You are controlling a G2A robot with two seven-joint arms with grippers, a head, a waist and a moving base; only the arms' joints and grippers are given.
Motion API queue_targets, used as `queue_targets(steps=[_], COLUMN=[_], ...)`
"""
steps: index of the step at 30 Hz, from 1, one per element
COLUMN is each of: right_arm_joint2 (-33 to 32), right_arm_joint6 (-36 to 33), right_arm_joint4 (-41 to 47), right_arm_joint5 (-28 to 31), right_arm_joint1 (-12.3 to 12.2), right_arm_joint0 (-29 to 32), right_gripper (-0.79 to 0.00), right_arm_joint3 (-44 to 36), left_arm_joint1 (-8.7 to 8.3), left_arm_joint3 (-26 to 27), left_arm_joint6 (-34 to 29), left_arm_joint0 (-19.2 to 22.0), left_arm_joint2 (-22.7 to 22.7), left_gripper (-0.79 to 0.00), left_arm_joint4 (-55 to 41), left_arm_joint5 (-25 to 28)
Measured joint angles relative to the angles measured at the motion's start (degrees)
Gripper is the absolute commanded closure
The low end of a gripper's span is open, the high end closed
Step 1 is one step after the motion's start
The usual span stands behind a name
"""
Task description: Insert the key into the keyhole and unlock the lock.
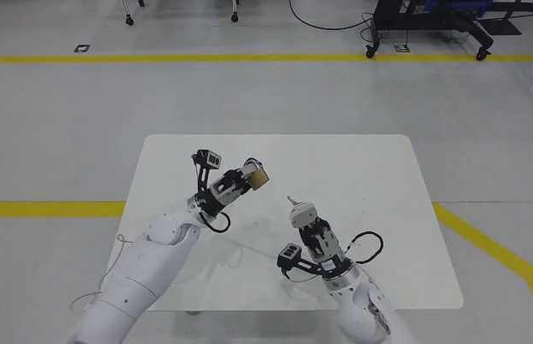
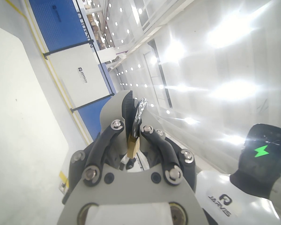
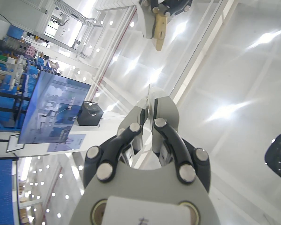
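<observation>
Held up over the white table (image 1: 370,163), my left gripper (image 1: 249,176) is shut on a brass padlock (image 1: 260,177). In the left wrist view the brass body (image 2: 133,147) sits between the fingers and the silver shackle (image 2: 139,111) sticks out past the left gripper (image 2: 135,108). My right gripper (image 1: 297,209) is shut on a thin silver key (image 1: 291,200), whose tip points toward the padlock, a short gap away. The key (image 3: 149,94) pokes out of the right gripper (image 3: 151,105), with the padlock's keyhole face (image 3: 160,32) farther off, facing it.
Bare white tabletop (image 2: 14,94) lies under both arms. A black cable loop (image 1: 370,245) hangs beside the right wrist. Yellow floor lines (image 1: 249,58) run around the table, and wheeled carts (image 1: 421,26) stand far behind.
</observation>
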State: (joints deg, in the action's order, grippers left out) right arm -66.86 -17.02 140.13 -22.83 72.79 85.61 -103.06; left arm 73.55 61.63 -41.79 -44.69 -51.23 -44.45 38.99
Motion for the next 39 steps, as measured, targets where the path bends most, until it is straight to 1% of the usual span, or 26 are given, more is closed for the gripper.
queue_targets(steps=[4,7,9,13,15,17,30,33,37,39], right_arm_joint2=[0.9,1.4,1.5,2.3,2.7,2.9,2.9,2.8,3.1,3.1], right_arm_joint6=[1.4,1.4,0.5,-3.1,-3.6,-3.4,-3.3,-2.9,-2.4,-2.6], right_arm_joint4=[2.7,3.8,3.1,-0.9,-1.6,-1.7,-1.6,-0.7,1.6,2.5], right_arm_joint5=[1.4,1.9,2.0,1.8,1.8,1.8,1.8,2.8,5.0,5.4], right_arm_joint1=[0.4,0.7,0.9,1.3,1.5,1.6,1.6,1.8,2.3,2.5], right_arm_joint0=[0.5,-0.1,-0.6,-1.0,-1.0,-1.0,-0.9,-0.7,-1.6,-1.8], right_gripper=[0.000,0.000,0.000,0.000,0.000,0.000,0.000,0.000,0.000,0.000], right_arm_joint3=[-0.9,-0.4,0.0,0.6,0.9,0.9,0.7,0.4,1.1,1.2], left_arm_joint1=[1.15,1.77,2.04,2.50,2.61,2.61,2.63,3.00,4.06,4.48], left_arm_joint3=[-1.1,-1.3,-1.3,-1.6,-1.6,-1.7,-1.3,0.5,0.0,-0.6], left_arm_joint6=[5.5,7.9,8.5,9.4,10.0,10.1,10.4,12.6,15.7,15.4], left_arm_joint0=[0.8,0.9,0.9,0.7,0.6,0.6,0.4,-1.0,-1.4,-1.0], left_arm_joint2=[1.1,1.4,1.5,1.8,1.8,1.6,1.6,1.4,1.3,1.6], left_gripper=[0.000,0.000,0.000,0.000,0.000,0.000,0.000,0.000,0.000,0.000], left_arm_joint4=[5.1,7.3,8.0,11.4,12.5,12.7,12.8,12.1,8.8,8.2], left_arm_joint5=[3.8,5.5,5.6,5.9,5.3,4.6,4.5,4.0,5.3,5.7])
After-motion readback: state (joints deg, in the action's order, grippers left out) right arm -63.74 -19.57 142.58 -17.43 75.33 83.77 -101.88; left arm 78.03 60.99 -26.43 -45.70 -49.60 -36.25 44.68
